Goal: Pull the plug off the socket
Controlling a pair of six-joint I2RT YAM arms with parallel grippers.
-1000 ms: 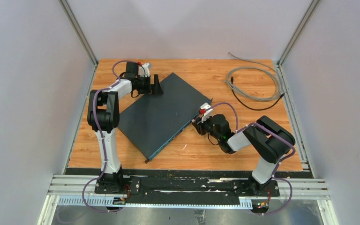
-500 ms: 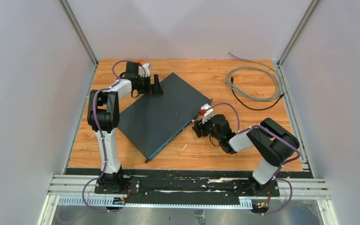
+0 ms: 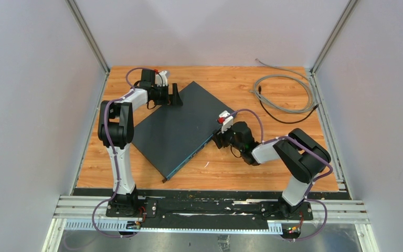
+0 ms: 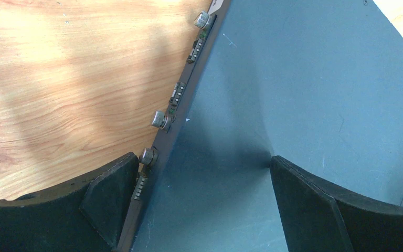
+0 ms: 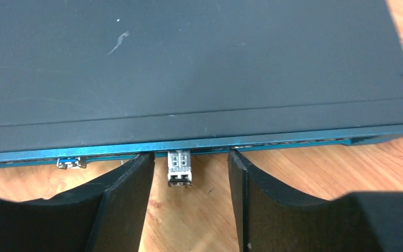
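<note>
Silver metal plug (image 5: 180, 169) sits in its socket (image 5: 180, 153), its free end projecting over the wood, in the gap between the two black fingers (image 5: 128, 197) of the right gripper (image 5: 189, 170). The jaws stand apart: bare wood shows on each side of the plug, and neither pad touches it. Both fingertips reach up to the teal front strip (image 5: 304, 140) of the dark blue-grey flat metal box (image 5: 189, 63) that carries the socket. To the left of the plug in the right wrist view, a small blue port (image 5: 69, 162) sits in the same strip.

From above, the right gripper (image 3: 218, 140) meets the box (image 3: 181, 128) near the right end of its front edge. The box lies turned at an angle on the orange-brown wooden table (image 3: 215, 173).

At the far corner of the box, the left gripper (image 3: 176, 97) is likewise spread wide. In its wrist view, the left gripper (image 4: 204, 173) straddles the rear edge: one finger (image 4: 110, 189) is over the wood, just beside a silver knurled thumbscrew (image 4: 160, 119), and the other is over the top panel.

Well apart, at the far right of the table, lies a loosely coiled grey cable (image 3: 308, 90), with a thin black cable (image 3: 283, 120) alongside its near side.
</note>
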